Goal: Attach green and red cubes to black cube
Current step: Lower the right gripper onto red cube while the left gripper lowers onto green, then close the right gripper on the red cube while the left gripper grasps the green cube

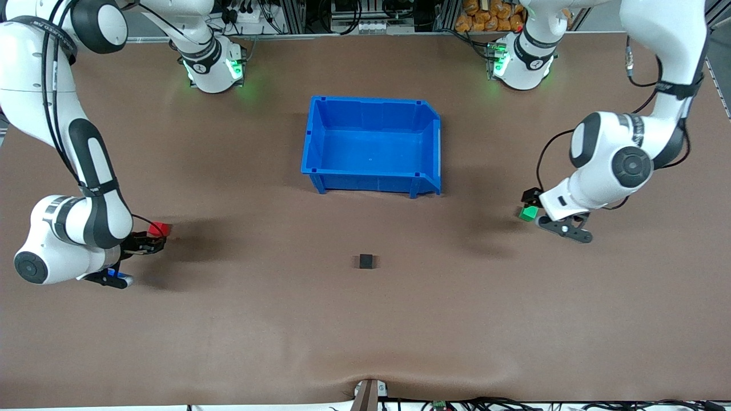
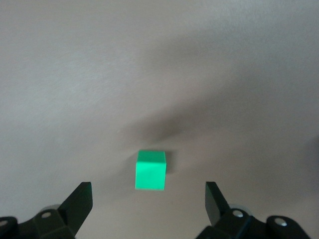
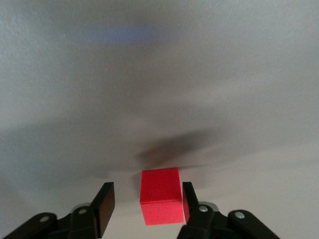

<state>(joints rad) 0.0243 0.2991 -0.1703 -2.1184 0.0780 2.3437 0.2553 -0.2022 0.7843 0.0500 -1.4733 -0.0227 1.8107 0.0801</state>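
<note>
- A robotics lab: two white Franka arms, the right arm [image 1: 68, 188] and the left arm [image 1: 622, 154], stand bolted at one edge of a brown-covered table [image 1: 365, 319].
- Green status lights glow at both bases.
- Cables, a power strip [image 1: 245, 14] and aluminium framing line the table's edge.
- A blue plastic bin [image 1: 374, 145] sits mid-table.

The whole table [image 1: 365, 319] is viewed from high across; the green and red cubes are each shared with a close, downward-facing wrist view.
</note>
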